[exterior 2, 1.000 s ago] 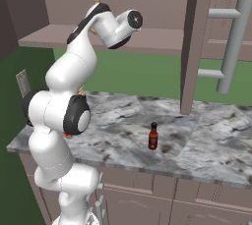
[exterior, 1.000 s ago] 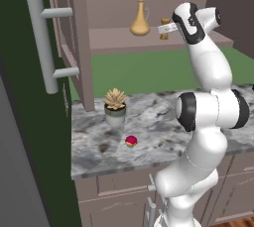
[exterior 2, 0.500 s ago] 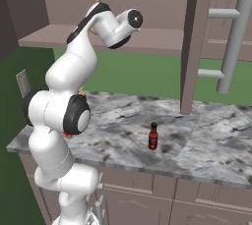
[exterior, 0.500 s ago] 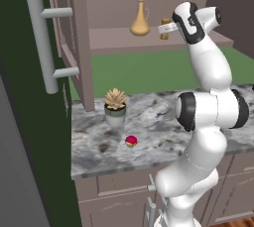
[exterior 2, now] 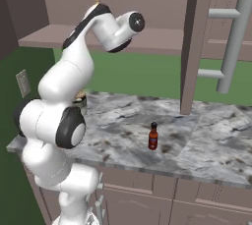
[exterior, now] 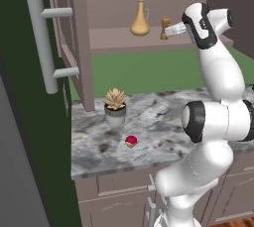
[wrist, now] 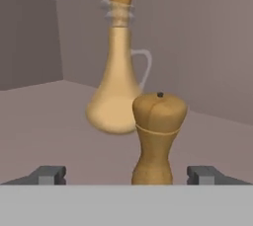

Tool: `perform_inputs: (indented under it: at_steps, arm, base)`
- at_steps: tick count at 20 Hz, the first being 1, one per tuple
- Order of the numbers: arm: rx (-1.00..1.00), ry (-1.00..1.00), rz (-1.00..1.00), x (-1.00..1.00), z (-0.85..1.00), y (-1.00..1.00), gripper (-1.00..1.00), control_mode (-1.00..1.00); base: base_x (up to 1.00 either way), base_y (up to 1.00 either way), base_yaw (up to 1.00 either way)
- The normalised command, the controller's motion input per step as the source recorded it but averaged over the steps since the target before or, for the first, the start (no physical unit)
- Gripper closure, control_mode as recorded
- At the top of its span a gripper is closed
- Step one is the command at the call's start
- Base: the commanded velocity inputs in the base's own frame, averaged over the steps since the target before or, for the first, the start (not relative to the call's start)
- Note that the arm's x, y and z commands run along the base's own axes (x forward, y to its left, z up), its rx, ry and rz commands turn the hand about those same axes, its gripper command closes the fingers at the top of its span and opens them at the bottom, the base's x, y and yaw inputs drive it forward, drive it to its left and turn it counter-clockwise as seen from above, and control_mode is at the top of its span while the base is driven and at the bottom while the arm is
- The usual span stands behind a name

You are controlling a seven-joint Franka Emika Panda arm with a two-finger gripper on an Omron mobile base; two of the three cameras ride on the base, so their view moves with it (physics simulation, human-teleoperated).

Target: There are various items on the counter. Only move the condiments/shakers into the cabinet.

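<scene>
Shelf space inside the brownish-mauve wall cabinet (exterior: pixel 124 42) holds two of the condiments: a tan bulb-bottomed long-necked bottle (exterior: pixel 140 19) with a thin side handle and a cork-like top, and a small tan wooden hourglass shaker (exterior: pixel 164 28) standing upright just to its right in the left base view. In the hand view the bottle (wrist: pixel 117 79) fills the upper centre, and the shaker (wrist: pixel 157 136) stands in front of it, lower and slightly right, overlapping the bottle's bulb.

The two-finger gripper (wrist: pixel 126 174) sits at the bottom of the hand view with its dark fingertips (wrist: pixel 48 174) far apart, one near the lower left and one near the lower right. The jaws stand wide open, with the shaker between them and clear gaps on both sides, so nothing is gripped. In the left base view the white arm reaches to the upper right, its hand level with the shelf, just beside the shaker.

On the grey-white marbled stone counter (exterior: pixel 163 117), the potted succulent (exterior: pixel 115 107) stands left of centre, and the tiny red-and-yellow round thing (exterior: pixel 131 141) lies just below and right of it. In the right base view the dark red sauce bottle with black cap (exterior 2: pixel 153 136) stands upright on the counter, near the middle of the frame.

The cabinet door with its long grey bar handle (exterior: pixel 43 42) hangs open at the upper left.
</scene>
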Motion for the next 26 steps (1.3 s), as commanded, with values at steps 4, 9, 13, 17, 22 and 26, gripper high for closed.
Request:
perform_inputs:
  at_steps: [4, 9, 13, 17, 22, 26]
  arm:
    - [0.0, -0.02, -0.06, -0.99, -0.29, -0.23, -1.0, -1.0]
    - [0.0, 0.0, -0.12, -1.0, -0.49, -0.37, -1.0, -1.0]
    - [0.0, 0.01, -0.17, -1.0, -0.72, -0.52, -1.0, -1.0]
    - [0.0, 0.1, -0.19, -1.0, -0.84, -0.6, -1.0, -1.0]
    - [0.05, 0.1, -0.17, -1.0, -0.88, -0.7, -1.0, -1.0]
    - [0.1, 0.11, -0.15, -0.95, -0.81, -0.72, -1.0, -1.0]
  base:
    - [0.0, 0.0, 0.0]
    - [0.0, 0.0, 0.0]
    - [0.0, 0.0, 0.0]
    - [0.0, 0.0, 0.0]
    - [0.0, 0.0, 0.0]
    - [0.0, 0.0, 0.0]
